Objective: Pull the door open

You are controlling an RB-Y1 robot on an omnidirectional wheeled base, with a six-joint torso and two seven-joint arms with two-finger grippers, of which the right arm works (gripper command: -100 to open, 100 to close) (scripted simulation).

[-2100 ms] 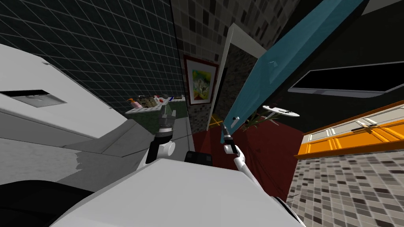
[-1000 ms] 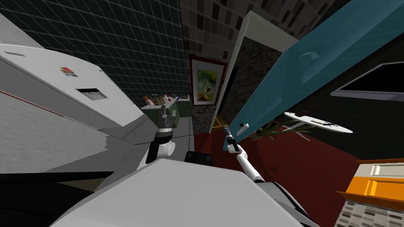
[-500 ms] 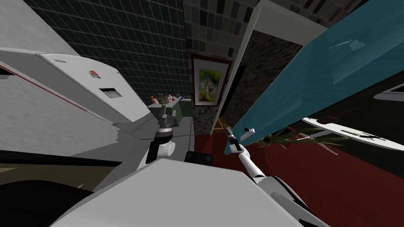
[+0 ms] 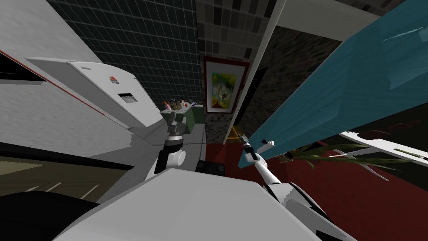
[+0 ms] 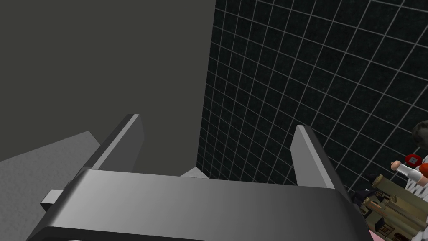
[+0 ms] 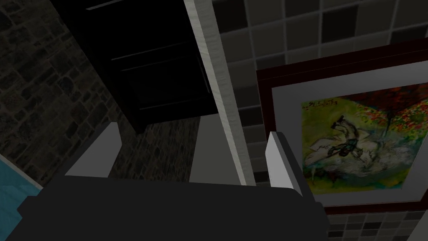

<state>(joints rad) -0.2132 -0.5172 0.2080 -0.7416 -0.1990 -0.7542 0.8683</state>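
Observation:
The teal door [image 4: 334, 96] stands swung open, slanting across the right of the head view, with its white lever handle [image 4: 266, 144] near its lower edge. My right gripper [image 4: 241, 136] is just left of that handle, beside the door's free edge and apart from the lever. Its wrist view shows it open [image 6: 192, 150] with nothing between the fingers, facing the white door frame [image 6: 213, 83] and a stone wall beyond; a sliver of the teal door [image 6: 8, 184] lies beside it. My left gripper [image 4: 173, 121] is raised in front of my chest, open [image 5: 217, 142] and holding nothing.
A white appliance [image 4: 108, 96] crowds the left. Ahead stand a shelf of bottles [image 4: 177, 104] and a framed picture [image 4: 223, 85] on the tiled wall. Behind the door are a plant [image 4: 334, 152] and a white table [image 4: 384, 146] on red floor [image 4: 334, 196].
My head view has swung, so the door now looms larger on the right. The handle has drifted right and away from my right gripper. My left arm holds much the same pose; my right elbow has swung out to the right.

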